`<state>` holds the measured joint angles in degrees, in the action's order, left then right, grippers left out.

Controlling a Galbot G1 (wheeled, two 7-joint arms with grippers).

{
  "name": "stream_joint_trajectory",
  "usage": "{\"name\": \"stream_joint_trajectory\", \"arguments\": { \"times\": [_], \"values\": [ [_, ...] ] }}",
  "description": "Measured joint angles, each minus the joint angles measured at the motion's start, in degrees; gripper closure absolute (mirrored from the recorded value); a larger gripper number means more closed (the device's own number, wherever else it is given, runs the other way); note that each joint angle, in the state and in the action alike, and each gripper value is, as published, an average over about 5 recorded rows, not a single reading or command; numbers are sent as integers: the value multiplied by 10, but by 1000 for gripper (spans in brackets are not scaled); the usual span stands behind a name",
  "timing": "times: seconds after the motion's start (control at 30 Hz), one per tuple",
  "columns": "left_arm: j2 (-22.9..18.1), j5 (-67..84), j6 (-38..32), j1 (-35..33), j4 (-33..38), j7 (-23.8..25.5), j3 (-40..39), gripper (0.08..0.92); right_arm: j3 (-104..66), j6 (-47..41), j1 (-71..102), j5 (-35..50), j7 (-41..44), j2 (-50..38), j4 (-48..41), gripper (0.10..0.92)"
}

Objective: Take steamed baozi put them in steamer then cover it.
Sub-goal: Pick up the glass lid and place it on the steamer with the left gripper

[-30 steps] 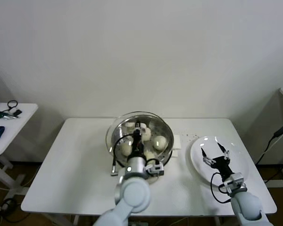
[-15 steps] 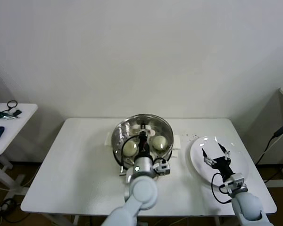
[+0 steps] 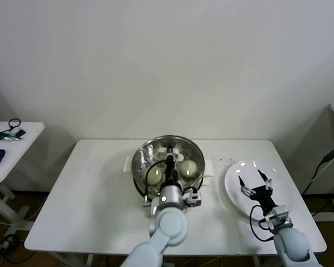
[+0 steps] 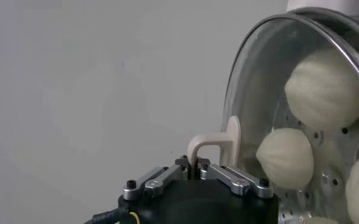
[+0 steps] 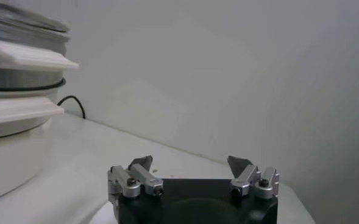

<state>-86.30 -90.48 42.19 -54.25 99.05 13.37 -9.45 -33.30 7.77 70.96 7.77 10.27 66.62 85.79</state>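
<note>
Glass cover (image 4: 289, 97) over steamer (image 3: 140, 158), handle in left hand (image 4: 197, 170).

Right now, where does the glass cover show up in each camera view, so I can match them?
Head view: the cover sits over the steamer at table centre, left gripper on its handle.
Left wrist view: the cover fills the right side, baozi behind the glass.
Right wrist view: only its metal rim shows atop the steamer.
Shared landmark: the steamer.

No readable text, label, brand or number shows on anything.
</note>
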Motion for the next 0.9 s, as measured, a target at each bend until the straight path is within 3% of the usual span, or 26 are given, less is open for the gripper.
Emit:
{"name": "stream_joint_trajectory", "arguments": {
  "times": [0.9],
  "values": [
    [11, -6, 1, 4, -11, 6, -15, 850, -5, 4, 2, -3, 7, 6, -3, 203]
  ]
}}
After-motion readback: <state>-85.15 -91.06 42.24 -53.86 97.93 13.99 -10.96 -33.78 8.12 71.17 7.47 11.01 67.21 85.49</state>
